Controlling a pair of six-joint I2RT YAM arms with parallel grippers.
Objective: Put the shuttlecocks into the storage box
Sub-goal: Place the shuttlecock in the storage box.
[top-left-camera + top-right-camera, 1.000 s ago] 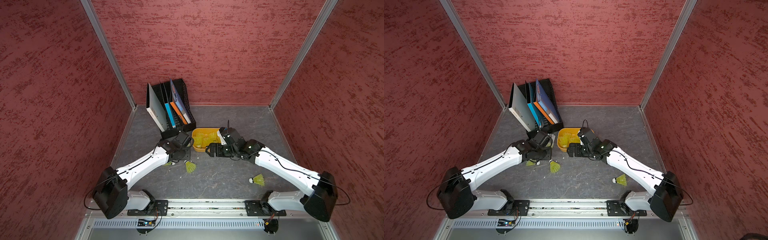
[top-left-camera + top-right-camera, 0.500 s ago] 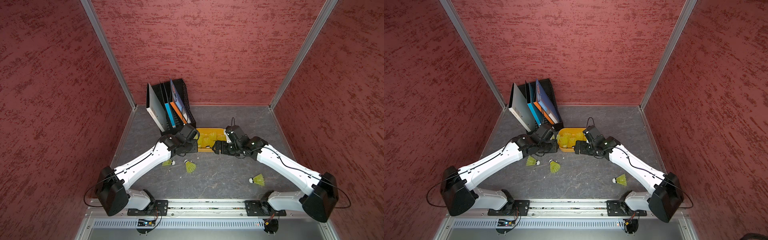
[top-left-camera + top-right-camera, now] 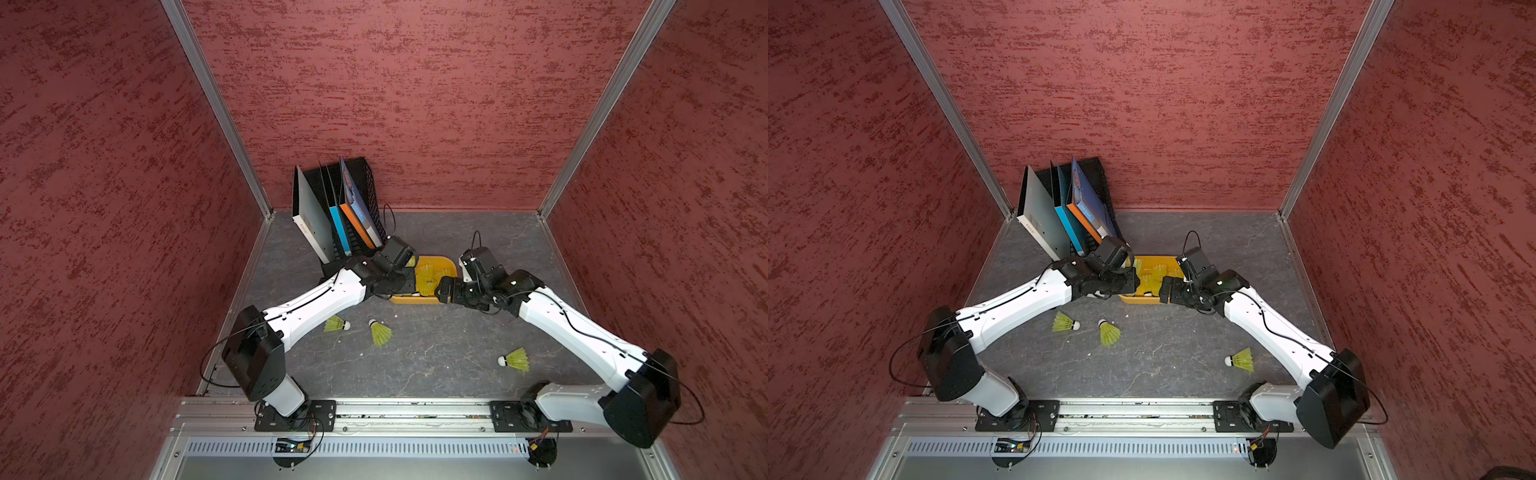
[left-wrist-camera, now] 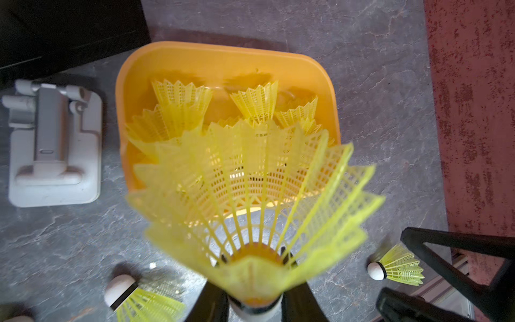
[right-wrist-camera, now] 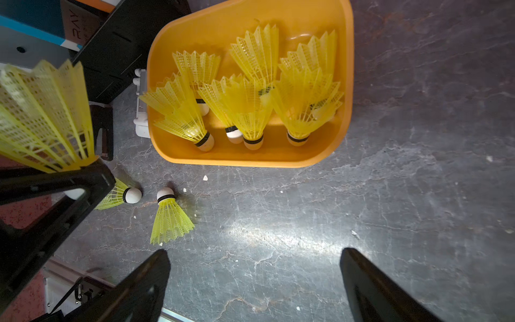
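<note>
Shuttlecock [image 4: 250,200] in the left tool [image 4: 254,302], beside the storage box [image 4: 223,53]

In the left wrist view the held shuttlecock [image 4: 250,189] is blurred from closeness. Its white tip is cut by the frame edge between the fingers of the left tool [image 4: 255,305], and its skirt screens the near half of the storage box [image 4: 223,55]. In both top views the left arm [image 3: 316,299] covers one corner of that box. The right wrist view shows only the finger ends of the right tool [image 5: 255,259]. The shuttlecocks [image 5: 248,111] inside overlap too much for an exact count.
</note>
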